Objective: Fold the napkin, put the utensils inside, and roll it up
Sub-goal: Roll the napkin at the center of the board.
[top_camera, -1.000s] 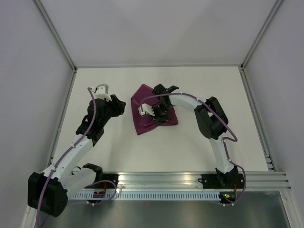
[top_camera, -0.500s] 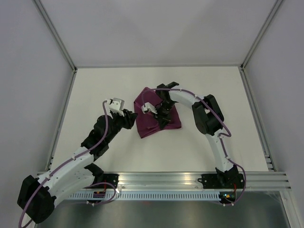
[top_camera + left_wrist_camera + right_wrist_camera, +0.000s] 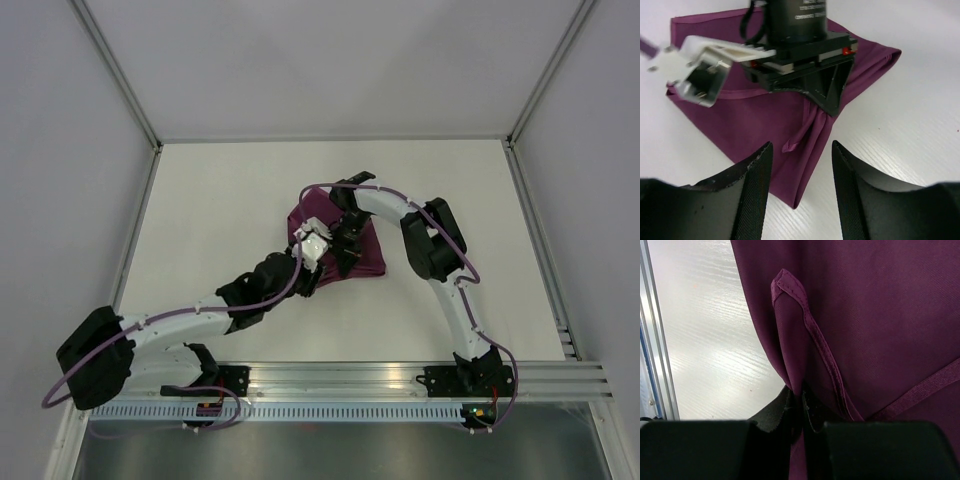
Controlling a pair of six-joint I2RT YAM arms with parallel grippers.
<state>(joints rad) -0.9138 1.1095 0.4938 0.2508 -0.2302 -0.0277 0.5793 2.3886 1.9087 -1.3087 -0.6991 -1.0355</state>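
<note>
**Desk:** Where's the napkin?

**Me:** The napkin [image 3: 368, 258] lies rumpled and partly folded in the middle of the table [image 3: 220, 200], a little to the right of centre. I see no utensils in any view, so if they are there, they are hidden from me.

**Desk:** And the claws?

**Me:** My right gripper [image 3: 802, 410] is pressed together on a raised pleat of the cloth. Its wrist camera shows the purple fabric running straight down between the fingers, with a loop of hem [image 3: 790, 287] standing up just beyond them. My left gripper [image 3: 801, 145] is spread, with nothing between the jaws. It hovers low over the napkin's near corner and is not touching it, as far as I can tell.

**Desk:** Which way does the cloth lie from the left one?

**Me:** Dead ahead. From the left wrist, the pinched pleat runs away from me, from the near corner up to the right gripper [image 3: 829, 106], so its long axis lines up with the gap between my left jaws. Both claws are close together over the same edge. The left has the free cloth in front of it. I judge it the one to take the next hold, though there is little room beside the right fingers.
</note>
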